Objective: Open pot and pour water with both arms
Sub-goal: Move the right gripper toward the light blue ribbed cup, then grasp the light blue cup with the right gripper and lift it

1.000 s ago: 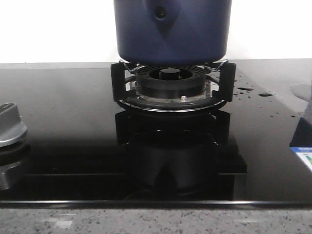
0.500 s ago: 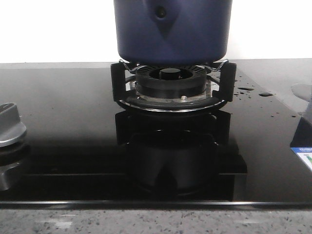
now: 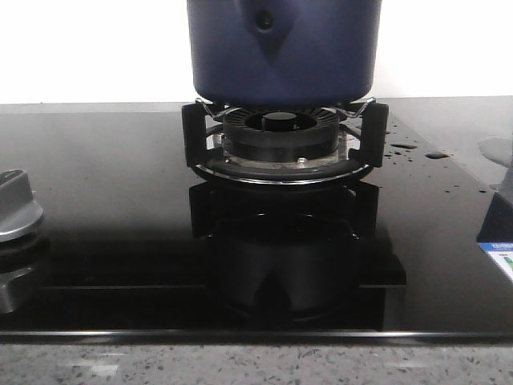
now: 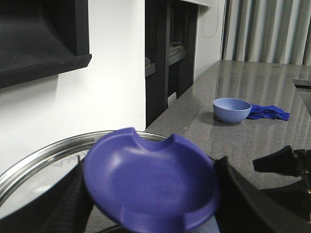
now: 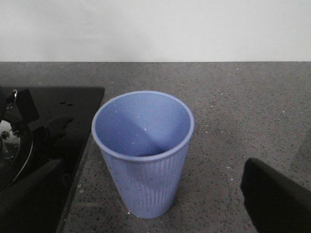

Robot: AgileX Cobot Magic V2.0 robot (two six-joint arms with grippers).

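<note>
Sitting on the burner (image 3: pixel 280 143) at twelve o'clock, the pot (image 3: pixel 282 50) awaits opening; the left gripper (image 4: pixel 150 204) flanks the lid knob (image 4: pixel 150 187), clamped or not unclear, while the right gripper (image 5: pixel 146 228), fingers apart, frames the cup (image 5: pixel 143 150), which it must grasp next.

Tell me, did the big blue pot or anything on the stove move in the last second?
Nothing visibly moved. The pot sits on the burner stand exactly as before, and the water drops on the black stovetop and the silver knob look the same too.
</note>
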